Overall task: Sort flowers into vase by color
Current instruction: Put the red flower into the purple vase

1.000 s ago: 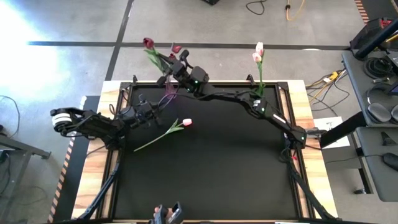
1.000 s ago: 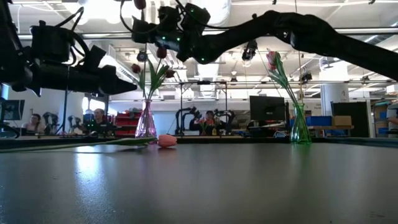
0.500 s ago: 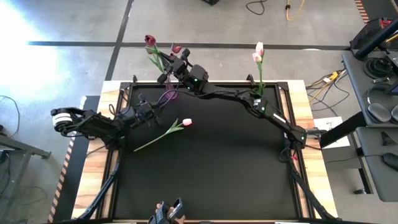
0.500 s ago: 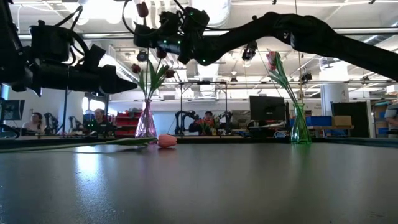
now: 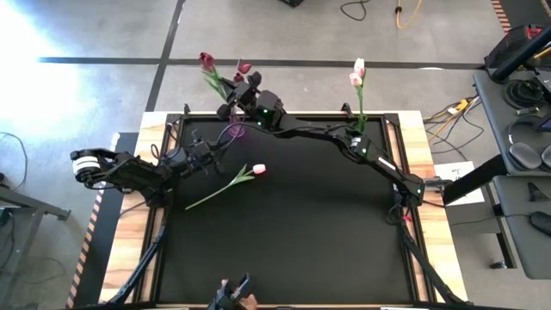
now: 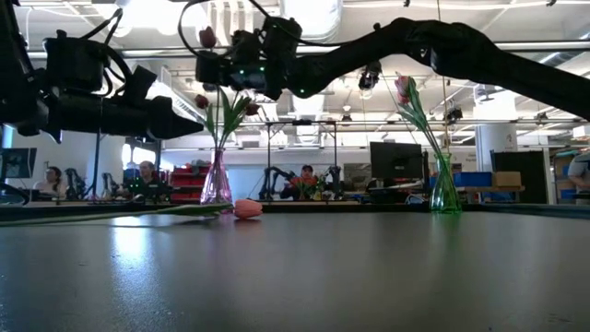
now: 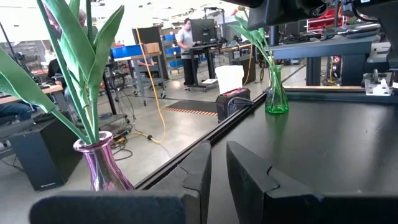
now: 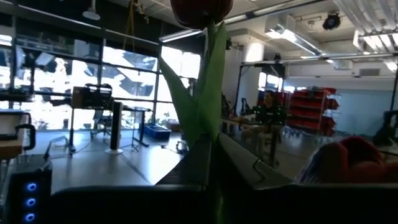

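Shifting slightly left above the purple vase point(image 5: 232, 132), our right tool point(image 5: 244, 89) is pinching a maroon tulip point(image 8: 200, 11). Our left tool point(image 5: 215, 147), pressed nearly together, is waiting nearby. Risk: the stem missing the narrow neck; a pink tulip point(image 5: 257, 170) is lying mid-table.

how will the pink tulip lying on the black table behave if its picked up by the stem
The pale pink tulip with a long green stem is slim, so probably light. Its stem curves slightly along the black table, so it may droop, head-heavy, when lifted. It probably bruises easily under tight fingers.
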